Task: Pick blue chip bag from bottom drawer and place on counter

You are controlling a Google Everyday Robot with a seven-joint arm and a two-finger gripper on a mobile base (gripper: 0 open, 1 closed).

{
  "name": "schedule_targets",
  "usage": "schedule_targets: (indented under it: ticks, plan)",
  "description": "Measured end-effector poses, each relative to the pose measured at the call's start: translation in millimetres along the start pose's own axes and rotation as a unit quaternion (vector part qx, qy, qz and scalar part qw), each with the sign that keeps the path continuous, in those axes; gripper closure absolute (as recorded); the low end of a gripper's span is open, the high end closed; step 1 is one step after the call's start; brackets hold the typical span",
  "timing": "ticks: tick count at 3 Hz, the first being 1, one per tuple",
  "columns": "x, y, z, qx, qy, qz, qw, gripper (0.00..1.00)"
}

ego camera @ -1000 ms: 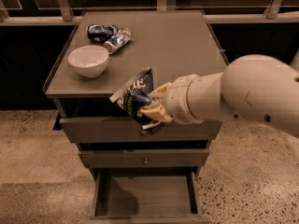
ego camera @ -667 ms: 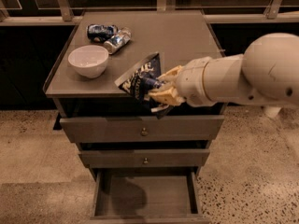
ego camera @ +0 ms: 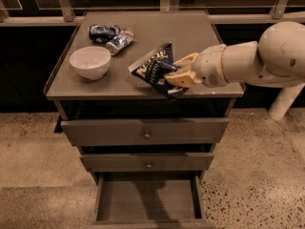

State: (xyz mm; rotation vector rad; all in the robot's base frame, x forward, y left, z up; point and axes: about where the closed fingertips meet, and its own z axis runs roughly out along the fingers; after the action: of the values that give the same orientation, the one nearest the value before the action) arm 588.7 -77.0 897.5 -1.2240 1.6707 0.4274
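Counter (ego camera: 190,37): it is carrying a white bowl (ego camera: 90,61) at the left and two blue-and-silver cans (ego camera: 110,35) behind the bowl; the middle and right parts are lying bare.
Bottom drawer (ego camera: 145,199): it is standing pulled out, and nothing is showing on its flat grey floor.
Arm (ego camera: 248,61): it is reaching in from the right, level with the counter's front edge.
Blue chip bag (ego camera: 152,66): it is hanging tilted over the front middle of the counter, one corner pointing up, well right of the bowl. Whether its lower edge is touching the surface, I cannot tell.
Gripper (ego camera: 175,73): it is sitting at the bag's right side, above the counter's front rim, with the jaws clamped on the bag.
Change: a second ago the bag was hanging in front of the top drawer, across the counter's edge; now it is riding higher and further back, over the surface itself.
Meaning: the pick is looking done and the carry nearly done; setting the bag down and letting go are likely what is remaining.
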Motion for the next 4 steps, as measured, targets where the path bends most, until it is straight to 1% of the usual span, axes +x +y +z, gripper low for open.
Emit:
schedule_targets:
  ticks: [1,2,3,4]
  plan:
    - [5,-28,4,0.007,-0.007,0.013,0.9999,1.00]
    - [9,-48,7,0.022,-0.003,0.027,0.9994,1.00]
    - [7,-62,5,0.046,0.007,0.035,0.9983,1.00]
    - [8,-63,5,0.047,0.007,0.036,0.9982,0.81]
